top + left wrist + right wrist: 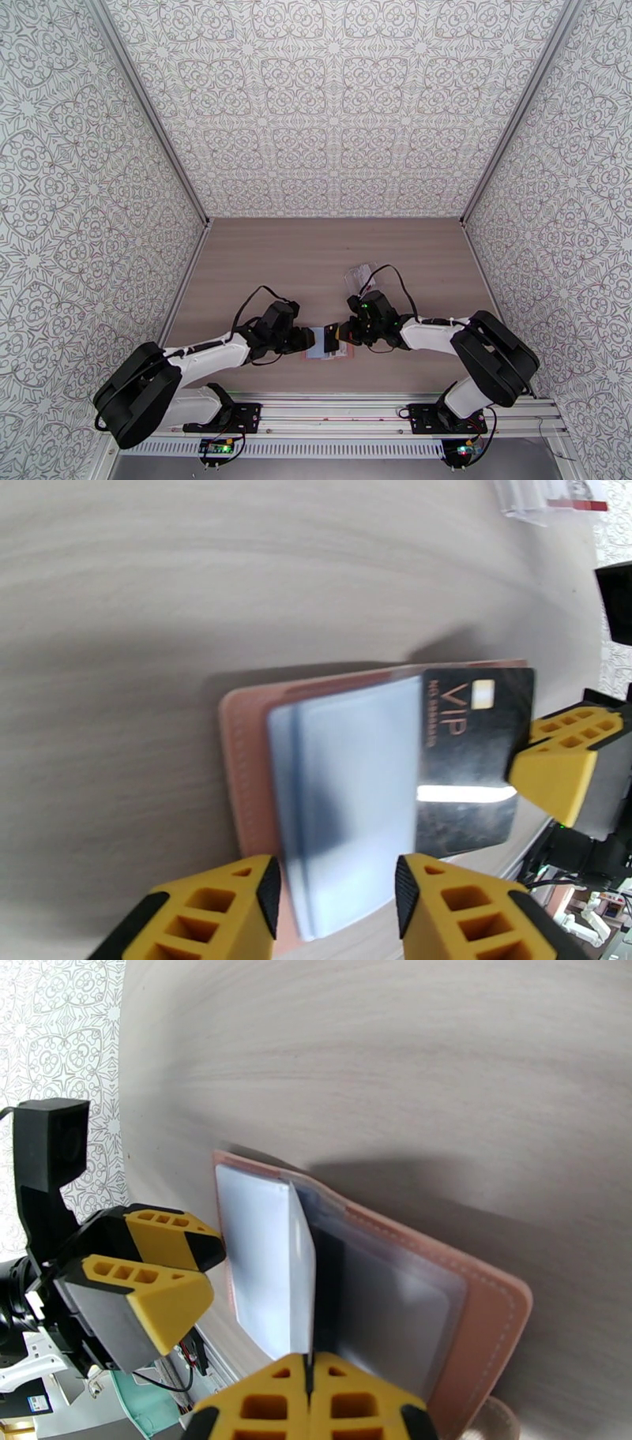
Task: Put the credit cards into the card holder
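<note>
The card holder (328, 353) lies open and flat on the table between my two grippers, pinkish-brown (245, 756) with blue-grey inner pockets (490, 1307). My right gripper (308, 1366) is shut on a black credit card (474, 740) marked VIP, whose far edge sits inside a pocket. That card shows edge-on in the right wrist view (325, 1291), beside a lifted pocket flap. My left gripper (336, 875) is open, its yellow fingers (237, 906) either side of the holder's pocket edge. Seen from above, the left gripper (314, 341) and the right gripper (341, 331) nearly meet.
A crinkly clear plastic pouch (362, 278) lies just beyond the right gripper, with something red in it (545, 496). Patterned walls close in the table on three sides. Bare wood stretches behind the holder.
</note>
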### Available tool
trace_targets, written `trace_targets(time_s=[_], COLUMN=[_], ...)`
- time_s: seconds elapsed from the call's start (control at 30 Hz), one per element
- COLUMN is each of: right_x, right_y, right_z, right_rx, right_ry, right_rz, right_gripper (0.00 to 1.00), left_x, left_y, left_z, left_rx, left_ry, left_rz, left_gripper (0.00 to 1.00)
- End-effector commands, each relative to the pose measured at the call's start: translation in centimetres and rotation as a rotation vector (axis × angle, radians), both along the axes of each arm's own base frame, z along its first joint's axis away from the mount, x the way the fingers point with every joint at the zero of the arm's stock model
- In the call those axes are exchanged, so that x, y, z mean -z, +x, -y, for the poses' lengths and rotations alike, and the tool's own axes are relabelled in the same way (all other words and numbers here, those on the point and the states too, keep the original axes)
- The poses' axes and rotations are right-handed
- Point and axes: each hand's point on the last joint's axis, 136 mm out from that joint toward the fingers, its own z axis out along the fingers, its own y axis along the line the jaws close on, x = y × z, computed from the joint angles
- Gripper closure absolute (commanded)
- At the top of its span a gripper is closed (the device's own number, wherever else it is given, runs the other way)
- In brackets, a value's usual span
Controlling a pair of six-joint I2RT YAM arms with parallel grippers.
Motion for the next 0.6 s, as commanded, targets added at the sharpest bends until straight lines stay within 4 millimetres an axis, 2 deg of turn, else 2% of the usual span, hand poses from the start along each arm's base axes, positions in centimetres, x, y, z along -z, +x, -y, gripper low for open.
trace_targets(time_s=[0.0, 0.3, 0.57], right_x=[1.2, 1.0, 1.1], right_y=[-1.1, -1.3, -1.5], right_z=[0.5, 0.5, 0.7], right_rx=[-0.004, -0.010, -0.008], right_ry=[-0.027, -0.025, -0.032], right_rz=[-0.045, -0.046, -0.048], right_gripper=[1.00, 1.00, 1.00], left_x=[0.0, 0.9, 1.0], left_y=[-0.2, -0.5, -0.5], left_z=[0.1, 0.7, 0.5], left_rx=[0.023, 0.040, 0.036], left_ry=[0.030, 0.042, 0.052], left_rz=[0.009, -0.012, -0.016], left_gripper=[0.56, 0.63, 0.64])
